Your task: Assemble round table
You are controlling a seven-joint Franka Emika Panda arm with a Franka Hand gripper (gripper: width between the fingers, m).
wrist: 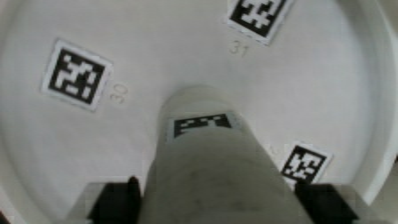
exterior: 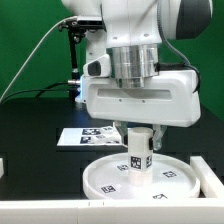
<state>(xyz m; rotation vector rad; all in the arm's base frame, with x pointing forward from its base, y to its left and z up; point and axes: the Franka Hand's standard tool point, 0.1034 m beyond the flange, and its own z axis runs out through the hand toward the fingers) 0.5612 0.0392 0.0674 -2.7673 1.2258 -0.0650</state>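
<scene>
The large rimmed round disc lies flat on the black table, tags facing up. The short cylindrical post stands upright on the disc's middle. My gripper reaches straight down over it and is shut on the post's upper part. In the wrist view the post runs down between the two dark fingers to the disc, with the fingers pressed against its sides. The cross-shaped foot is out of view.
The marker board lies on the table behind the disc toward the exterior view's left. A white block edge sits at the exterior view's right. A white ledge runs along the front.
</scene>
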